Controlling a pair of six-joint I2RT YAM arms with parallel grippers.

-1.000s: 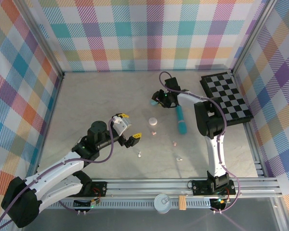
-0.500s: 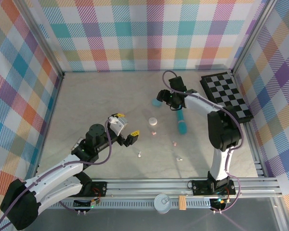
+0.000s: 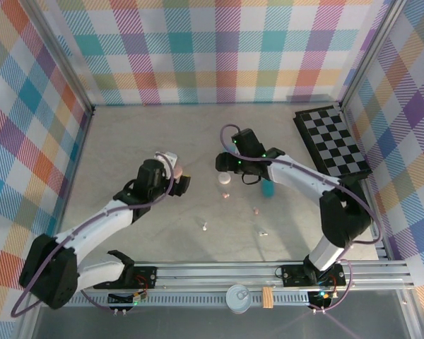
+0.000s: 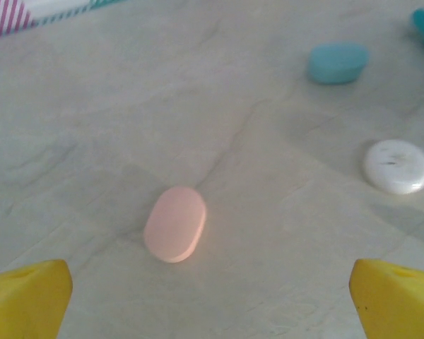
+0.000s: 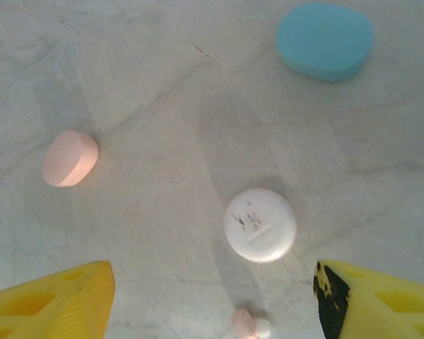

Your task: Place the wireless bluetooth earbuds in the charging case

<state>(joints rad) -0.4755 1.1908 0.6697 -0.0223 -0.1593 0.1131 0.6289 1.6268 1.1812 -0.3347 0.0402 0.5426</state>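
Over the pink case (image 4: 175,223), left gripper (image 4: 212,296) tilted down, open, empty; right gripper (image 5: 215,300) likewise over white case (image 5: 260,224).

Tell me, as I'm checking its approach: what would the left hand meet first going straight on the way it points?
Probably the pink oval case, lying ahead of the left hand; depth is unclear.

Three charging cases are counted: one pink case (image 4: 174,224), one blue case (image 5: 325,40) and one white case (image 5: 260,224). Four earbuds are made out from above — two pinkish earbuds (image 3: 225,194) (image 3: 255,210) and two white earbuds (image 3: 205,227) (image 3: 262,233). One teal stick (image 3: 268,188) and one checkered board (image 3: 332,141) are counted.
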